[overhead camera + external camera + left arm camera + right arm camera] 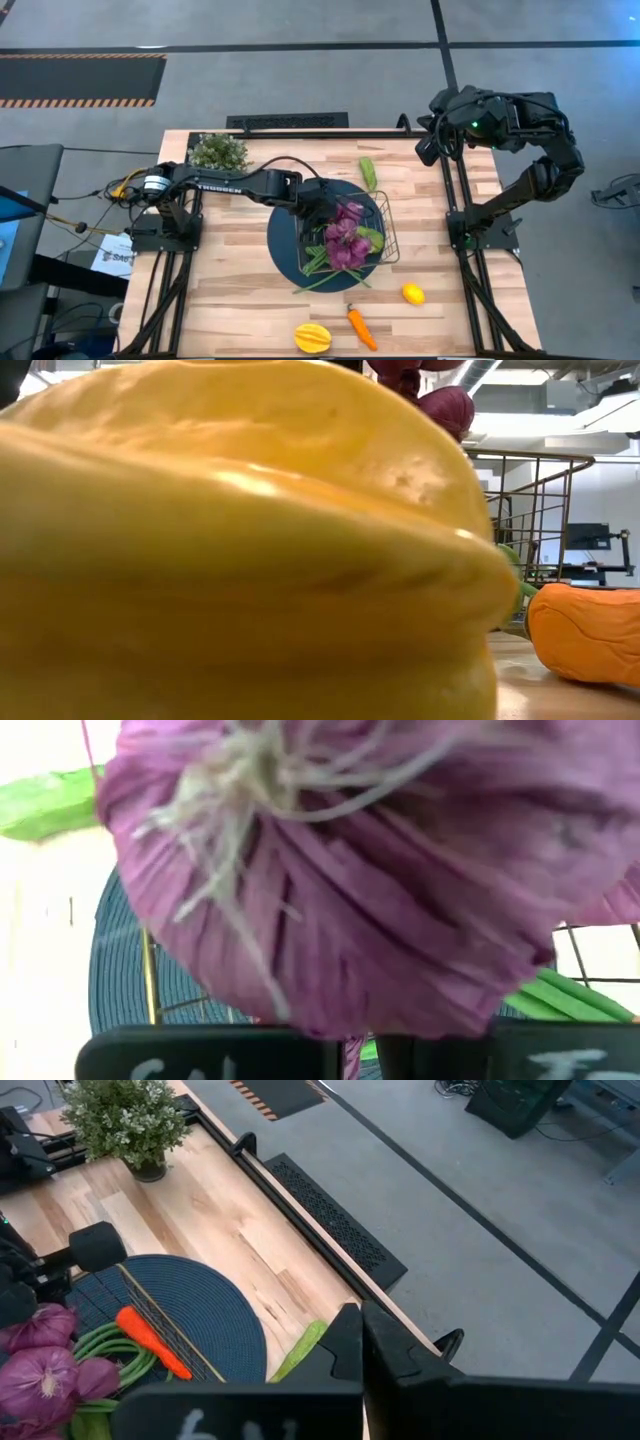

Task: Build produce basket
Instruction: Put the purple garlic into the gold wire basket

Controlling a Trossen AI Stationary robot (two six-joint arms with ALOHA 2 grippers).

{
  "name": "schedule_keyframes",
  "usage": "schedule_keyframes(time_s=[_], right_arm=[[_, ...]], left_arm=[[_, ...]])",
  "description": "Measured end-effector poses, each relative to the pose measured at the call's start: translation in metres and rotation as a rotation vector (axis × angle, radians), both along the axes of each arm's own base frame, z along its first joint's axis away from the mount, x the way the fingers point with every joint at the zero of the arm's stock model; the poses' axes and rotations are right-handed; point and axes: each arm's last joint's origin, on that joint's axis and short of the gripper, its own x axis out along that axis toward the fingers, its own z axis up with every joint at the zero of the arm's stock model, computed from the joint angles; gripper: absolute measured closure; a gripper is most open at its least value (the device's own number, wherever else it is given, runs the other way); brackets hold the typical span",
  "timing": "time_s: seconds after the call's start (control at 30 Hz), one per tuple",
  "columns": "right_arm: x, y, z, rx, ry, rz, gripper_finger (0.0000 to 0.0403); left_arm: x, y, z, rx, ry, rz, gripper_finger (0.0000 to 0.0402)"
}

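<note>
Since the basket [384, 232] is made of thin wire, it looks light and could slide on the dark blue mat [285, 240], so anything dropped in should go gently. It sits on the mat in the middle of the surface [240, 300]. The purple bunch [345, 240] is the biggest piece, soft and floppy, likely to sag; the left claw [325, 205] hangs over the basket pressed together, pinching it near the top, I think. Green beans [318, 262] lie under it. The ribbed yellow fruit [312, 338] looks smooth and hard; grab its middle. The carrot [361, 327] and cucumber [368, 173] are long; grab across. The little lemon [413, 294] may roll. The right claw [360, 1342] waits off to the side, pressed together, empty.
</note>
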Motion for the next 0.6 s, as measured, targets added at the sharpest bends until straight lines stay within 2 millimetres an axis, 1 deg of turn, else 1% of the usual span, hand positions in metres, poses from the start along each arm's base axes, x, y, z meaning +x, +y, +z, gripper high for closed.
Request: schedule_keyframes(time_s=[0.17,0.37,0.5,0.6], right_arm=[[0.0,0.0,0.0,0.0,0.0,0.0,0.0395],[0.0,0.0,0.0,0.001,0.0,0.0,0.0395],[0.0,0.0,0.0,0.001,-0.001,0.0,0.0395],[0.0002,0.0,-0.0001,0.001,0.0,0.0,0.0395]], left_arm=[[0.0,0.0,0.0,0.013,-0.001,-0.021,0.0352],[0.0,0.0004,0.0,0.076,-0.002,-0.09,0.0293],[-0.0001,0.0028,0.0005,0.158,0.003,-0.053,0.0253],[0.0001,0.0042,0.0074,0.19,-0.003,-0.016,0.0224]])
